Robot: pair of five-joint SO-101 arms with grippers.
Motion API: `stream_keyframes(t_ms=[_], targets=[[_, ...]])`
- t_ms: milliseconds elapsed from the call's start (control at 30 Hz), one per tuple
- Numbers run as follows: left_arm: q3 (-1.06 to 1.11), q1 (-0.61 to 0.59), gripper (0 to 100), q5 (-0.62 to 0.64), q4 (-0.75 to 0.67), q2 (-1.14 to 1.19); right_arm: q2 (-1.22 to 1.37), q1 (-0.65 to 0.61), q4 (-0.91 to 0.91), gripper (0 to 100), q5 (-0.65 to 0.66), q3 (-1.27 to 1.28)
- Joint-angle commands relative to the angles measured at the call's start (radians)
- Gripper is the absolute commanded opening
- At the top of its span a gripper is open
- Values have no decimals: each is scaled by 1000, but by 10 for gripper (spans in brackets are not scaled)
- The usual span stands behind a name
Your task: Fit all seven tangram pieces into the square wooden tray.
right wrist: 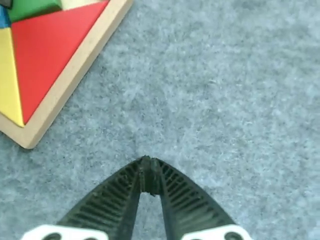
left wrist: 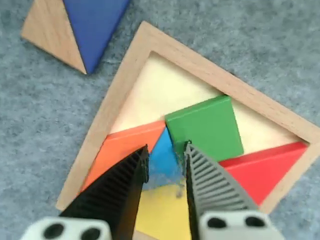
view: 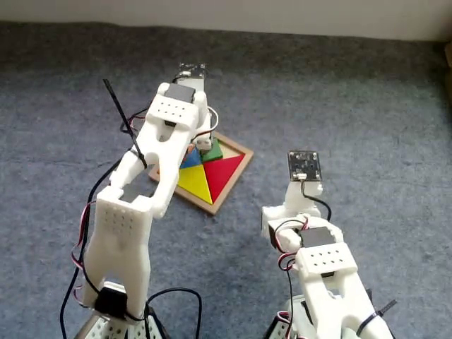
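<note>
1. Left gripper [left wrist: 166, 160]: positioned above the square wooden tray [left wrist: 125, 85]. My jaws are parted, with the small light-blue triangle [left wrist: 161, 150] between the fingertips. It lies low in the tray among its neighbours, and I cannot tell whether the pads actually press on it.

2. Right gripper [right wrist: 149, 172]: jaws closed together and holding nothing. It hangs over the grey carpet [right wrist: 225, 100] near one corner of the tray, apart from the rim.

3. Tray contents, as seen in the left wrist view:
- the green square [left wrist: 205, 127] has one side against the light-blue triangle;
- the orange triangle [left wrist: 122, 150] lies along the rim beside the light-blue triangle;
- the red triangle [left wrist: 260, 172] fills the space along the opposite rim;
- the yellow triangle [left wrist: 160, 210] lies partly under my fingers (its outline is partly hidden).
Pale bare floor shows in the rest of the tray, on the far side of the green square.

4. Pieces outside the tray: a dark blue piece [left wrist: 95, 25] and a plain wooden triangle [left wrist: 47, 32] lie on the carpet, edge to edge and near the tray, but not touching it.
</note>
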Motion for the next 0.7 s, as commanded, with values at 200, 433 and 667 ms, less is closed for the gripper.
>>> stream_keyframes(t_ms=[200, 433, 667], targets=[[-41, 8, 106, -84, 63, 19, -25, 12, -21, 9, 18, -7], [-41, -13, 109, -83, 130, -114, -25, 12, -21, 9, 21, -7], [-41, -113, 181, -89, 97, -305, -25, 12, -21, 9, 21, -4]])
